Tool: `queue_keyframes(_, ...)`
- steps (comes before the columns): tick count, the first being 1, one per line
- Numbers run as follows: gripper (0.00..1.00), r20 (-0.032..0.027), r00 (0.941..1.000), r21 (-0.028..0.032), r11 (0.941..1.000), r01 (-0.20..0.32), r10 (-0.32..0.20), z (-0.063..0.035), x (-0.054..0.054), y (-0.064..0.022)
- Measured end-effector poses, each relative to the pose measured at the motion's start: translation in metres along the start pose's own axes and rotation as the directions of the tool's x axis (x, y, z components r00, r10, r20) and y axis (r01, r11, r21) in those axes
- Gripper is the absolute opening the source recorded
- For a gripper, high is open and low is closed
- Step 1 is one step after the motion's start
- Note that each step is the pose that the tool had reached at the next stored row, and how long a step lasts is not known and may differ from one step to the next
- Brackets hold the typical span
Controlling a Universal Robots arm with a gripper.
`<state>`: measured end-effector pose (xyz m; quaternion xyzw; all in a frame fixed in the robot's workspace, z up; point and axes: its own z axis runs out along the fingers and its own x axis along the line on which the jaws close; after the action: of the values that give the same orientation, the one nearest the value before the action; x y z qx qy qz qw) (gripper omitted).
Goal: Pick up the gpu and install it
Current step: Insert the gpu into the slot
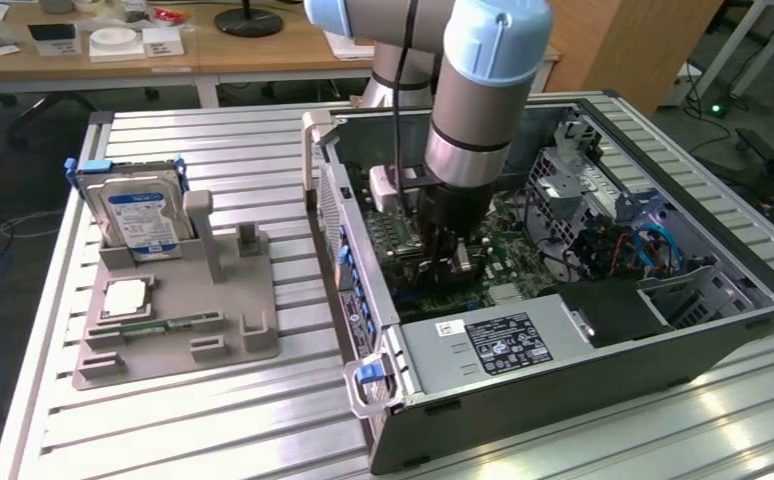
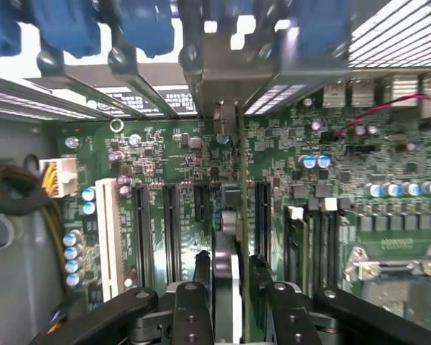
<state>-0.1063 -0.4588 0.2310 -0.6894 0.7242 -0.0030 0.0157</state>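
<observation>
fingers [image 2: 226,287] pinching upright gpu [image 2: 228,237] inside open computer case [image 1: 707,345], on motherboard [image 2: 165,154].

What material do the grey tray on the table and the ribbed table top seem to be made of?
The grey tray with moulded slots looks like matte plastic, perhaps 3D-printed: dull, uniform colour, no glare. The ribbed silver table top looks like bare aluminium profile: long parallel grooves and a soft metallic sheen. Neither can be confirmed by look alone.
</observation>
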Motion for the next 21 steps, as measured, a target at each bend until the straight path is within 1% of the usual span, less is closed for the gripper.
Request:
queue_keyframes(4,0.35,0.0001,1.0,0.0026,1.0,0.0,0.0,-0.0144,0.0,-0.0004)
queue_keyframes(8,0.35,0.0002,1.0,0.0069,1.0,0.0,0.0,-0.0273,-0.001,-0.0007)
queue_keyframes(12,0.35,0.0005,1.0,0.0133,0.9999,0.0,0.0,-0.0388,-0.001,-0.0009)
queue_keyframes(17,0.34,0.0008,1.0,0.0141,0.9999,0.0,0.0,-0.0396,-0.001,-0.001)
queue_keyframes(18,0.27,0.0007,1.0,0.0141,0.9999,0.0,0.0,-0.0396,-0.001,-0.0009)
queue_keyframes(19,0.27,0.0006,1.0,0.014,0.9999,0.0,0.0,-0.0396,-0.001,-0.0009)
queue_keyframes(21,0.15,0.0007,1.0,0.0141,0.9999,0.0,0.0,-0.0396,-0.001,-0.0009)
